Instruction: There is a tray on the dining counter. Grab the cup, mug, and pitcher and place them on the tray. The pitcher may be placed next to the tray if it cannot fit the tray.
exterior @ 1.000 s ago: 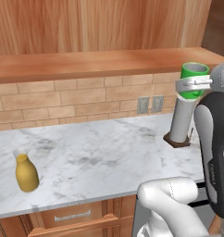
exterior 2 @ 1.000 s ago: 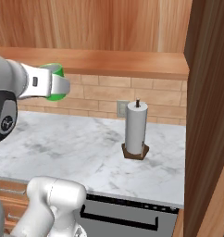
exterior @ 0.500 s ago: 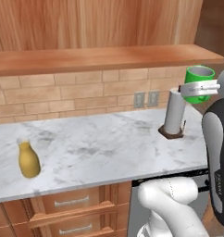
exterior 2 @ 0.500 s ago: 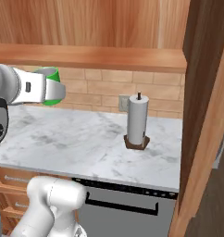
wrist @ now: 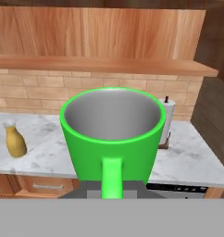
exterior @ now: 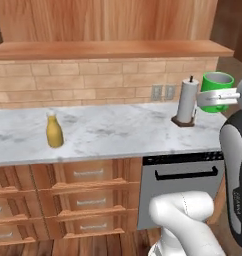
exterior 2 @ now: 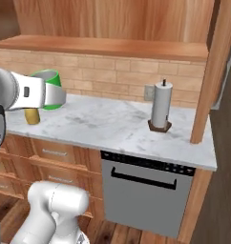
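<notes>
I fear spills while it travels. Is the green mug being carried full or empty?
Empty: the hand view looks into the mug and shows a bare pale inside, held upright with its rim level.

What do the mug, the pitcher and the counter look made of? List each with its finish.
Mug: likely glazed ceramic or plastic; uniform bright green outside, pale smooth inside.
Pitcher: probably glazed ceramic; smooth mustard-yellow body, paler neck.
Counter: marble-look stone, polished; white-grey with darker veining, on wooden drawer fronts.

pitcher (exterior: pixel 54 130) left on counter (exterior: pixel 118 135), paper towel holder (exterior: pixel 185 102) right, mug (exterior: pixel 217 90) above
</notes>
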